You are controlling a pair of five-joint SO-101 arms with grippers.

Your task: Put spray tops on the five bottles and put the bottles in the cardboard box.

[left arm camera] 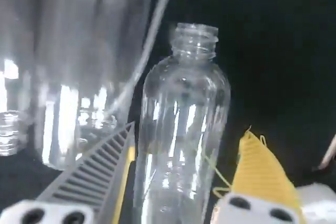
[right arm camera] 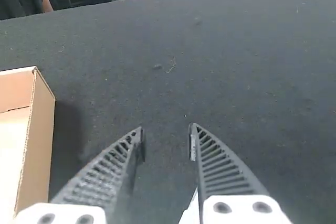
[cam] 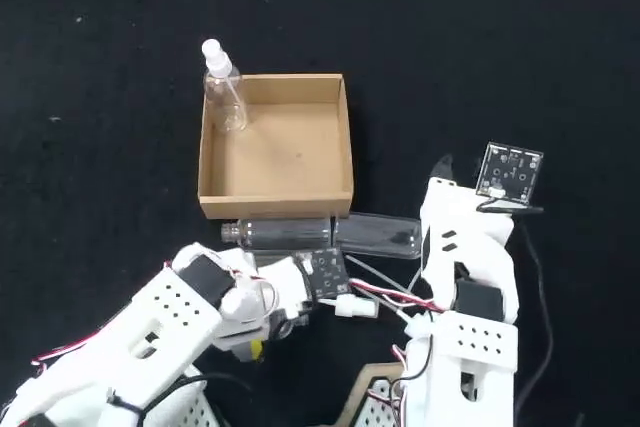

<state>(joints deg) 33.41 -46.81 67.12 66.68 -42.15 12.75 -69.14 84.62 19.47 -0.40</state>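
One capped bottle [cam: 226, 97], its white spray top [cam: 212, 50] on, is standing upright in the far left corner of the cardboard box [cam: 275, 205]. Two clear bottles are lying end to end on the black table [cam: 520, 67], just beside the box's near wall: the left-hand bottle [cam: 285, 234], with its bare neck pointing left, and the right-hand bottle [cam: 378, 235]. Near them, the left gripper [left arm camera: 190, 128] is straddling an open-necked bottle [left arm camera: 184, 93] whose neck is pointing away from the wrist; whether it is squeezing that bottle cannot be told. More clear plastic is showing just beside it. The right gripper [right arm camera: 166, 132] is hanging over bare table to the right of the box, its two ribbed fingers [right arm camera: 215, 166] parted a little and holding nothing. Both arms are reaching in from the near edge.
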